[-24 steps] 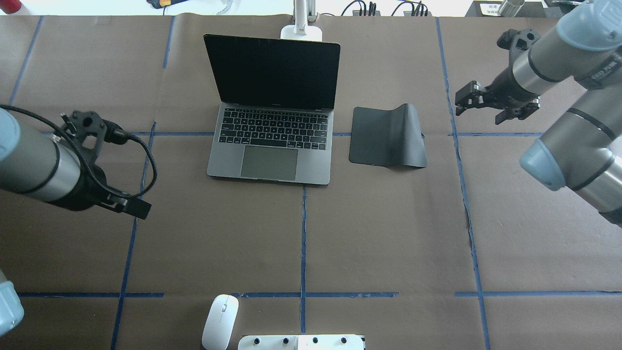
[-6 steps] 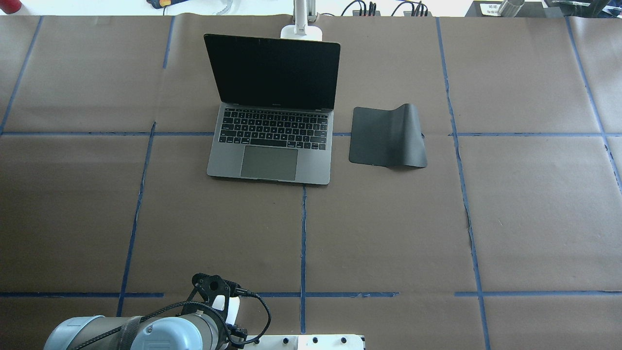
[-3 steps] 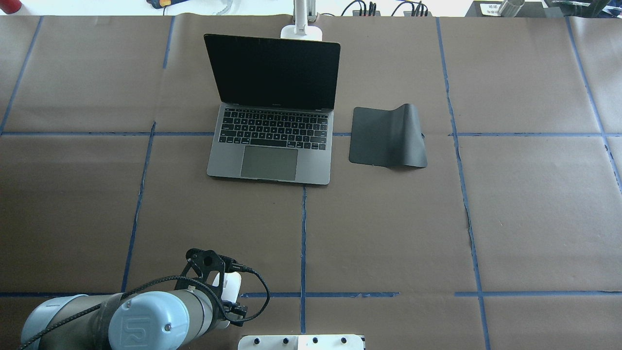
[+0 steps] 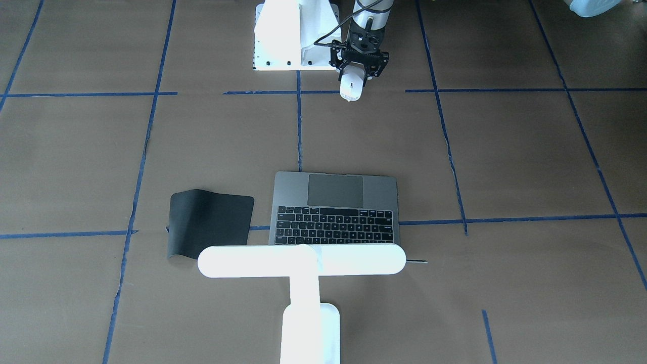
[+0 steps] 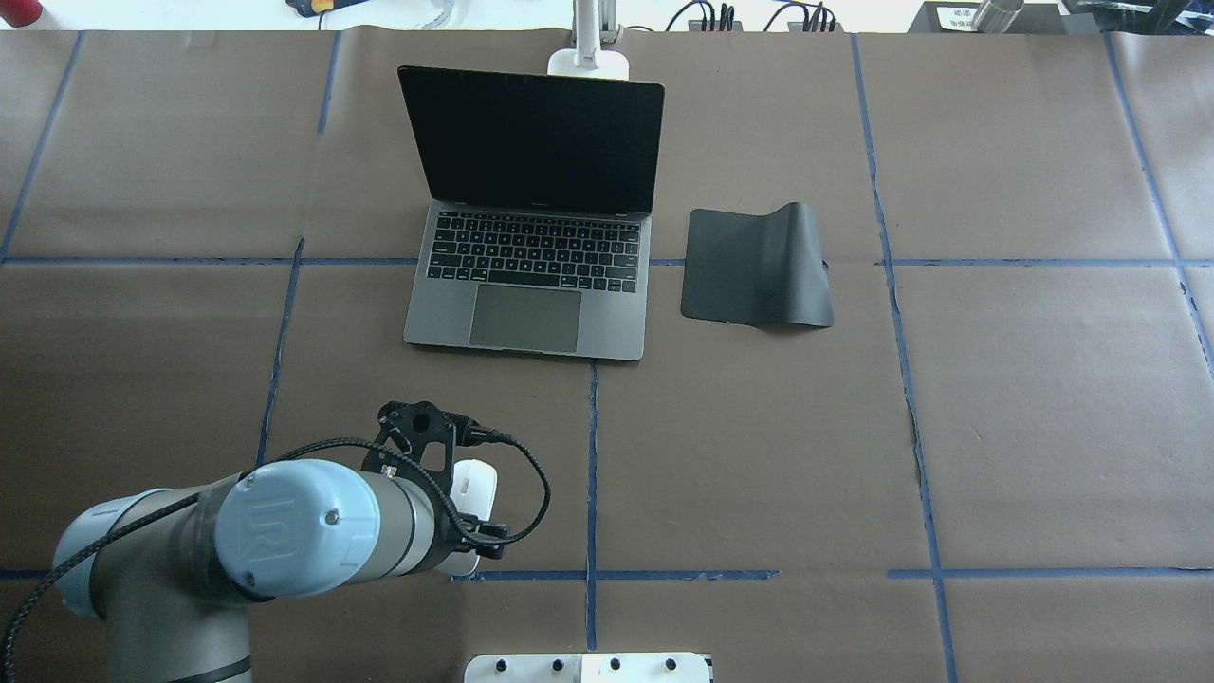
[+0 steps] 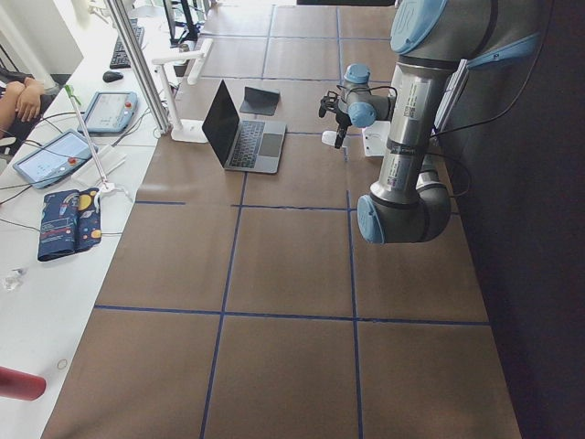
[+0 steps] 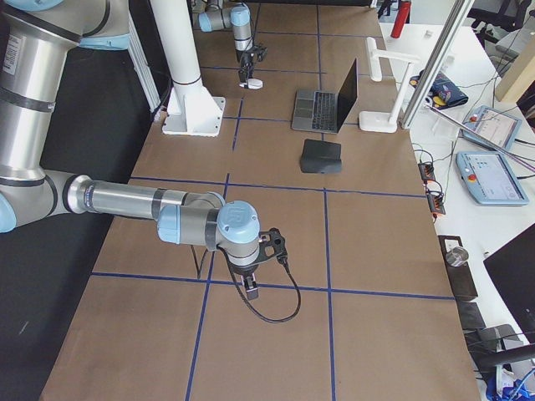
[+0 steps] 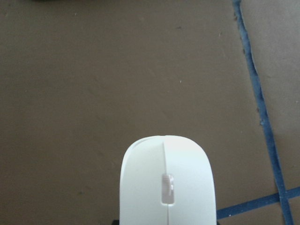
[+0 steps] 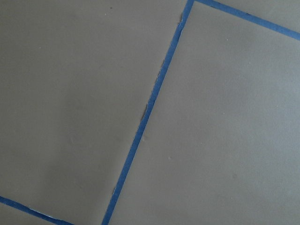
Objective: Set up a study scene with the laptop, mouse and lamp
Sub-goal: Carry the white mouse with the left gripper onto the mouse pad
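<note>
- Two black fingers of the left gripper close on the sides of the mouse. It is gripped at the lower left of the overhead view, just above a blue tape line. In the left wrist view the mouse fills the bottom centre, with brown paper beyond it.
- Up and to the right, at upper centre, the laptop sits open with its dark screen upright and its keyboard and trackpad showing. It is well apart from the mouse.
- Behind the laptop's screen, at the top edge, stands the lamp. In the front-facing view its long bar head lies across the laptop's screen edge.
- At the bottom centre edge a white stand with bolt holes shows in part.
- Right of the laptop, just beside it, a black mat lies flat with its right edge curled up.
- The right gripper shows only in the right side view, well above the paper near a tape crossing. Whether it is open or closed I cannot tell.
</note>
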### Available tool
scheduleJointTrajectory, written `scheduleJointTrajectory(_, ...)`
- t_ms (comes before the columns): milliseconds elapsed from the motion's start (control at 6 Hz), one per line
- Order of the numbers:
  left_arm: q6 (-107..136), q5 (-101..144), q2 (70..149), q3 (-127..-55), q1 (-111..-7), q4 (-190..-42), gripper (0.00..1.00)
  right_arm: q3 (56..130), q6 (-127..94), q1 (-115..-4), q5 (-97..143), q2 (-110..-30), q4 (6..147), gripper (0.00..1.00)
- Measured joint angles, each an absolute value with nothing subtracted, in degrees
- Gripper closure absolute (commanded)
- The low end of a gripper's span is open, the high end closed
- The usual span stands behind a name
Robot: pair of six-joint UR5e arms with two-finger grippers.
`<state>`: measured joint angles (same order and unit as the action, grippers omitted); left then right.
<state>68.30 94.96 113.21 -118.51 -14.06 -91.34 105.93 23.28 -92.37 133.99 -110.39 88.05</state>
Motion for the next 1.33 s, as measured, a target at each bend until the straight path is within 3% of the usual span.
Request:
scheduleJointTrajectory(833,67.0,95.7,135.3,-95.7,-21.1,-91.6,0.85,105.4,16.1,-92.6,133.8,-107.9,91.2,0.0)
scheduleJointTrajectory(1333,68.0,96.0,154.5,-70.4,-24.7,-95.8,0.86,105.4,15.4,-92.6,133.9,-107.4,91.2,0.0)
